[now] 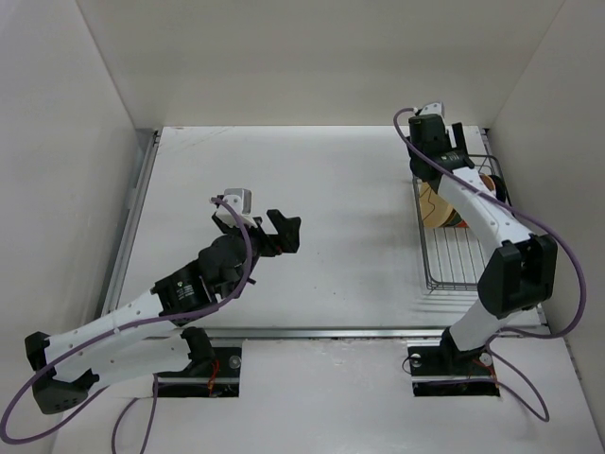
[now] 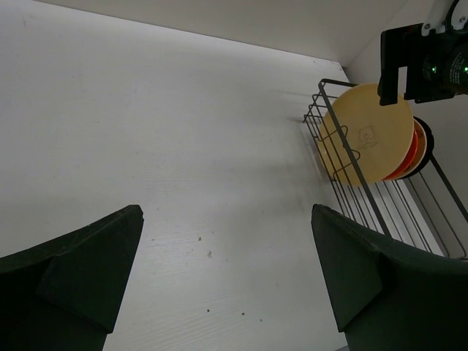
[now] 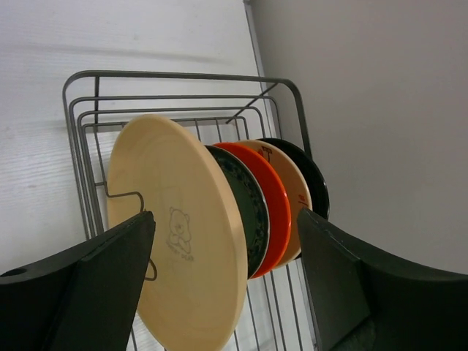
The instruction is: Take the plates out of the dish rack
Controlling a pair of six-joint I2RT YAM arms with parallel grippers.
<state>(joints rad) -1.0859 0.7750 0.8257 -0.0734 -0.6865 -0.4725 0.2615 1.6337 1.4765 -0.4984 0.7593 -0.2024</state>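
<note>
In wire dish rack (image 3: 183, 73): round smooth plates (image 3: 183, 183) upright (front peach).

white table (image 1: 331, 218), plain white walls (image 1: 312, 57)

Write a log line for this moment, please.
left tool: open, over table | right tool: open, facing plates | plates: upright in rack | unloaded: none
</note>
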